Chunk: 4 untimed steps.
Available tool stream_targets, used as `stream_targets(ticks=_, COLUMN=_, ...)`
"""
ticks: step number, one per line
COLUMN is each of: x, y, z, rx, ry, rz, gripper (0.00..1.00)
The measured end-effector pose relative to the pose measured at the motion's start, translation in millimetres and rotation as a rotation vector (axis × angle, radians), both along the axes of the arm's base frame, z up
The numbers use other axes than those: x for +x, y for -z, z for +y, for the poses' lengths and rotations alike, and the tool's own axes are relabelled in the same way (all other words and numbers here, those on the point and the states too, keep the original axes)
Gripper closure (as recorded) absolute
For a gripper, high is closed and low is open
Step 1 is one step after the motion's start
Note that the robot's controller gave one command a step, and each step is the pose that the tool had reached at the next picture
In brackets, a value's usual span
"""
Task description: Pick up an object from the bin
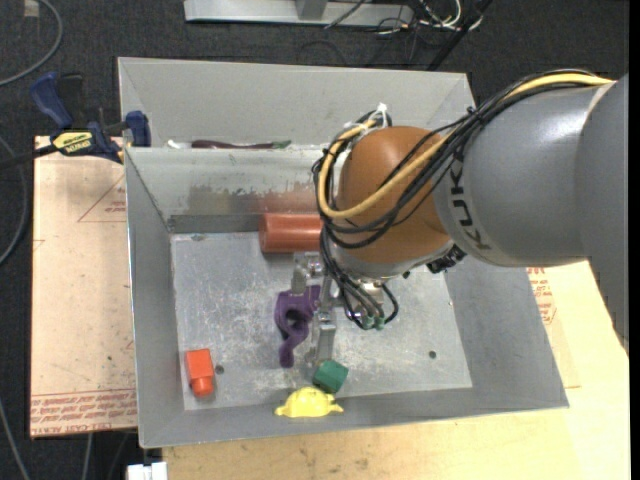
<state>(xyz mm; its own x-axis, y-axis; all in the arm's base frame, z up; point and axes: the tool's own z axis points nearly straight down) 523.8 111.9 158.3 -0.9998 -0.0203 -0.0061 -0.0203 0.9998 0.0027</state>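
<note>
Here, purple piece (292, 314) beside hand (321, 348)

We are viewing the grey metal bin (150, 298) from above. The arm (540, 168) is spanning the bin from the right, and its orange wrist cover (385, 198) is carrying looped cables. The jaws are hanging low over the middle of the bin floor, just beside a purple hooked piece (292, 316) on their left. We are unable to tell whether they are touching it. A green block (329, 375) is lying at the jaws' lower tip. A yellow lump (308, 403) is resting near it, against the front wall. A red-brown cylinder (290, 233) is lying by the rear wall, partly under the wrist cover. An orange block (200, 372) is sitting well apart, near the front left corner.
</note>
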Motion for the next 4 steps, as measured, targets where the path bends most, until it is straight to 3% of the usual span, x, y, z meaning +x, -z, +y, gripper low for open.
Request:
stream_targets(ticks=1, x=8.9, y=57.7, z=-6.0, rx=-0.001, ry=-0.126, rz=0.002, gripper=0.0)
stream_targets(ticks=2, x=10.1, y=88.3, z=-26.3, rx=0.0, ry=-0.337, rz=-0.003, gripper=1.0)
stream_targets(ticks=3, x=10.1, y=88.3, z=-26.3, rx=0.0, ry=-0.337, rz=-0.003, gripper=1.0)
stream_targets(ticks=4, x=16.7, y=-71.2, z=-18.6, rx=0.0, ry=-0.378, rz=-0.011, gripper=1.0)
